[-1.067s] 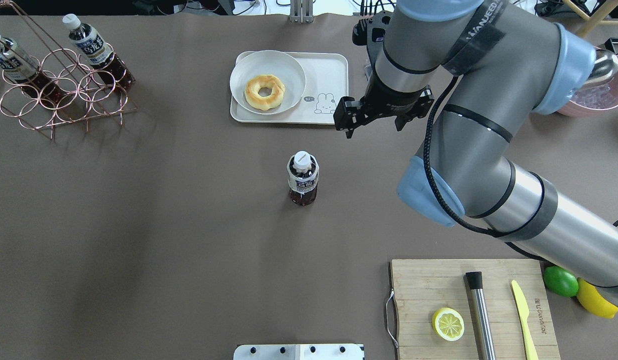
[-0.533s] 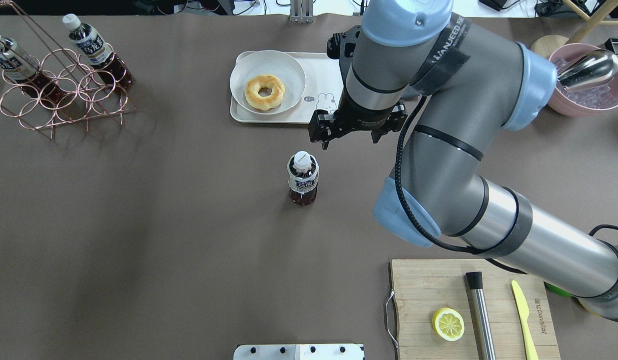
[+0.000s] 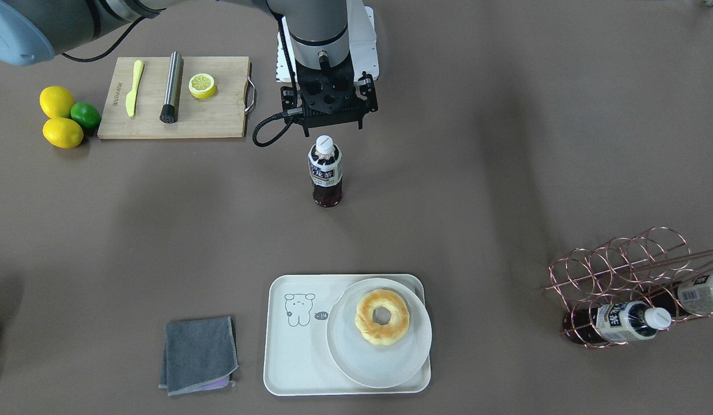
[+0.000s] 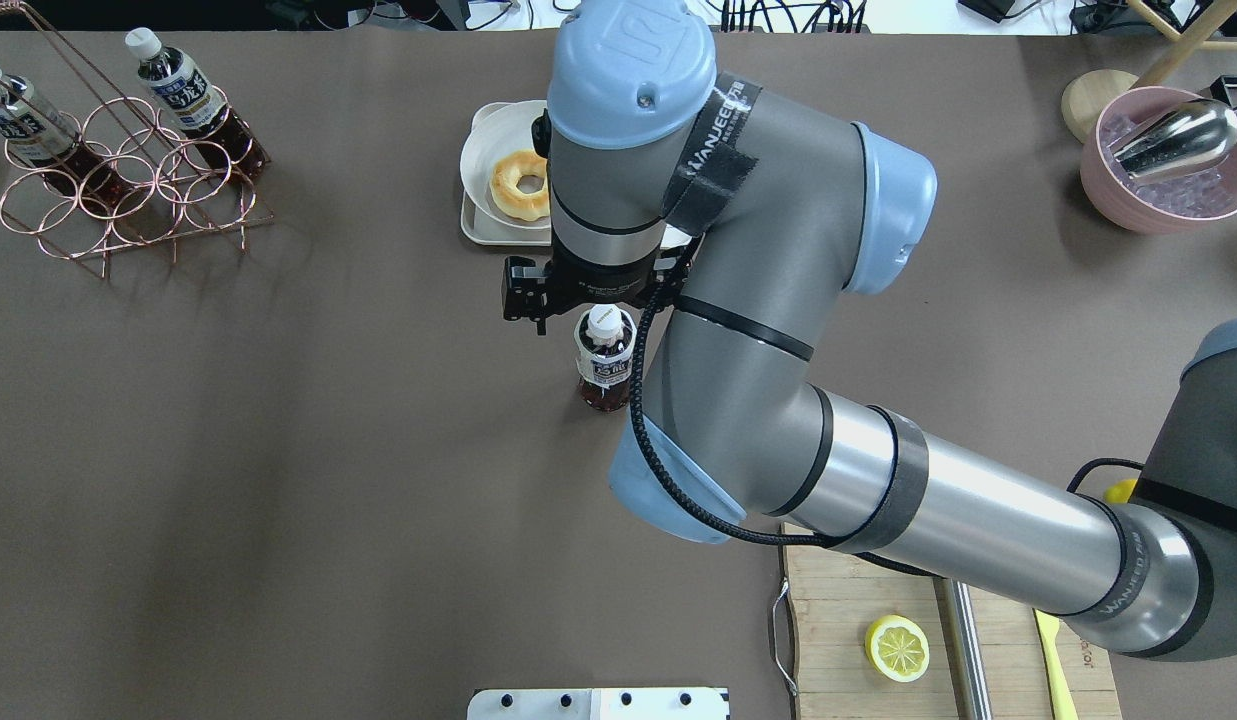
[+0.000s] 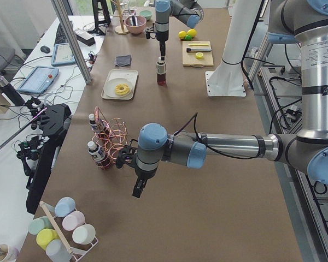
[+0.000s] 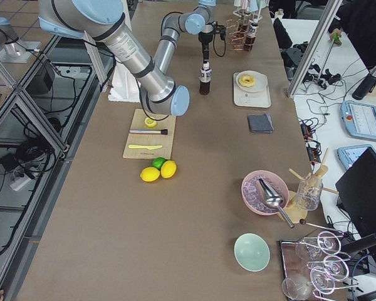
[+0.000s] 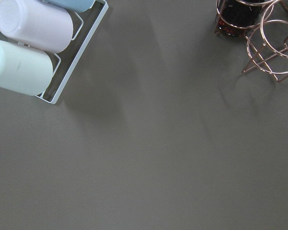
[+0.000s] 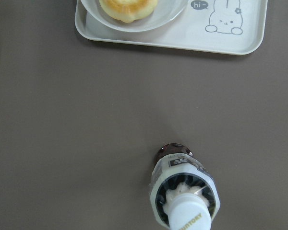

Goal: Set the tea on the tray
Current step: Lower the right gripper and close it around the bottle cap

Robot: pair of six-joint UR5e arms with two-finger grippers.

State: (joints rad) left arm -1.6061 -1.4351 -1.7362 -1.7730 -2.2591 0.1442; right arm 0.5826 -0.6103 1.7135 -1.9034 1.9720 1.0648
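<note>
The wide table with a matte brown cover (image 3: 506, 115) carries a small clear plastic bottle of dark red-brown tea (image 3: 325, 171), upright near its middle. A cream-white rectangular plastic tray (image 3: 287, 357) lies just beside a folded grey cloth (image 3: 199, 354). Well apart are a wooden cutting board (image 3: 218, 118) and a copper wire rack (image 3: 615, 259).

Open table (image 3: 310, 242) lies between tea (image 3: 325, 171) and tray (image 3: 293, 363), which holds the plate (image 3: 385, 360).

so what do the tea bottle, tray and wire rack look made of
Tea bottle: seemingly clear glossy plastic, the dark drink shows through; white cap, printed label.
Tray: looks like matte cream plastic, moulded rounded corners.
Rack: thin wire rings with coppery metallic shine, likely plated metal.
</note>
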